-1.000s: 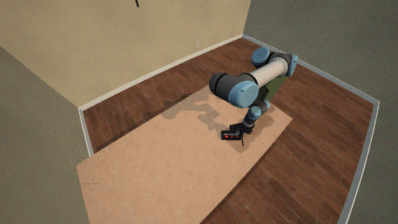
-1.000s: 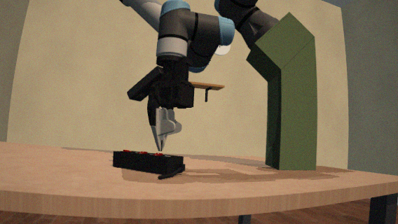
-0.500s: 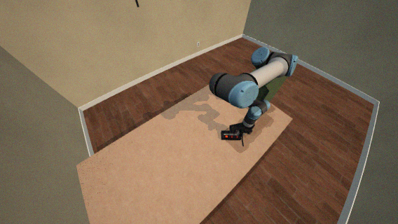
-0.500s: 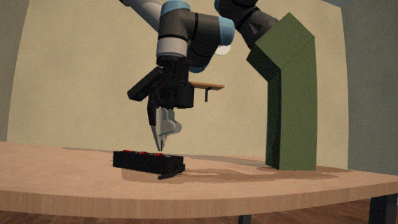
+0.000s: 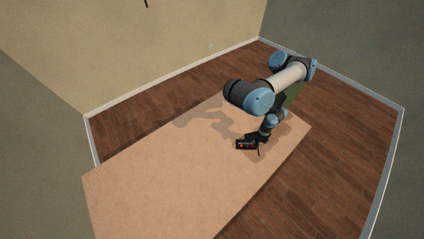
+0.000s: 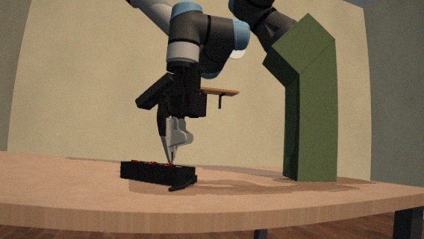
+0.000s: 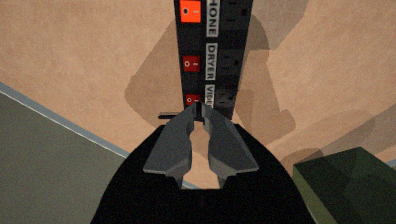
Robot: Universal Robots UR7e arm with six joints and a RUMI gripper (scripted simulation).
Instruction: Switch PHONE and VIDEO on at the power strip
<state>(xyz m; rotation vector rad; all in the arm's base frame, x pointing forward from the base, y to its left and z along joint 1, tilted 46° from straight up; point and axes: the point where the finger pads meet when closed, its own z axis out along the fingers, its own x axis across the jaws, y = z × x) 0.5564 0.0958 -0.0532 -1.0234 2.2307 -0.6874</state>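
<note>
A: Where is the black rectangular power strip (image 6: 157, 172)?

B: It lies flat, switches up, on the tan wooden table top (image 6: 75, 194), near the green angled pedestal (image 6: 310, 112) carrying the arm. A short dark cord stub (image 6: 182, 184) sticks out at the pedestal end.

A: Claw state?

B: The grey two-jaw gripper (image 7: 199, 107) has its jaws pressed together, nothing between them. It points straight down, tips at the red rocker switch labelled VIDEO (image 7: 192, 99). In the exterior view the tips meet the strip's top face at that end switch.

A: Other switches?

B: From the wrist view, the middle red rocker beside the DRYER label (image 7: 191, 63) looks dull. The far rocker beside the PHONE label (image 7: 190, 11) is brighter orange-red. Only part of the VIDEO rocker shows; the fingertips cover the rest, so its position cannot be read.
</note>
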